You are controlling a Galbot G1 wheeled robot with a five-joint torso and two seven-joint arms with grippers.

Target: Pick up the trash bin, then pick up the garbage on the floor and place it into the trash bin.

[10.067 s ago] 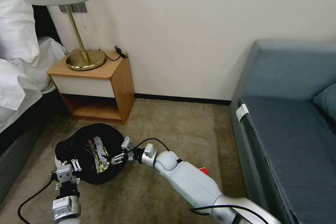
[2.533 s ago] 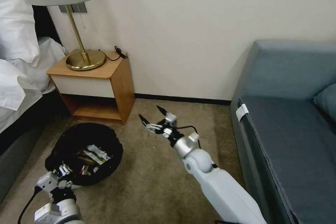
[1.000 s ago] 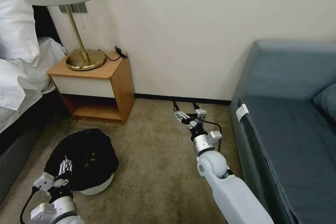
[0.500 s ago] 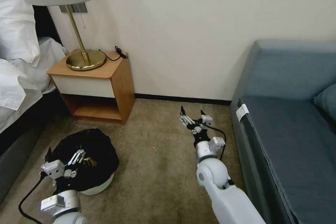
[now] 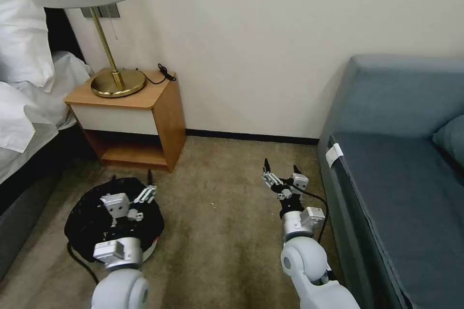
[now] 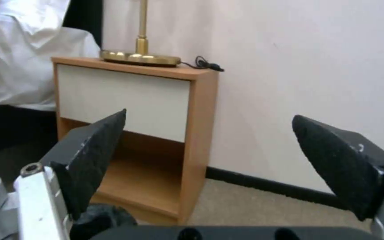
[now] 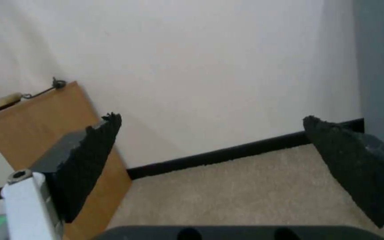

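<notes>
The bin (image 5: pixel 82 222) sits on the floor directly under the left gripper (image 5: pixel 145 188) (jaws wide, empty), the right gripper (image 5: pixel 280 172), also wide, well apart at three o'clock.

Soft, even light fills the room, with no glare on the pale wall (image 5: pixel 251 34). A faint shadow falls beside the sofa (image 5: pixel 401 154). Both wrist views are slightly blurred, the nearby dark fingertips (image 6: pixel 92 160) softest.

1. We see crinkled black plastic lining the trash bin (image 5: pixel 82 217).
2. We see a matt wooden nightstand (image 5: pixel 164 116) under a glossy brass lamp base (image 5: pixel 118 83).
3. We see rough beige carpet (image 5: pixel 217 231) and matt blue sofa cloth (image 5: pixel 401 188).
</notes>
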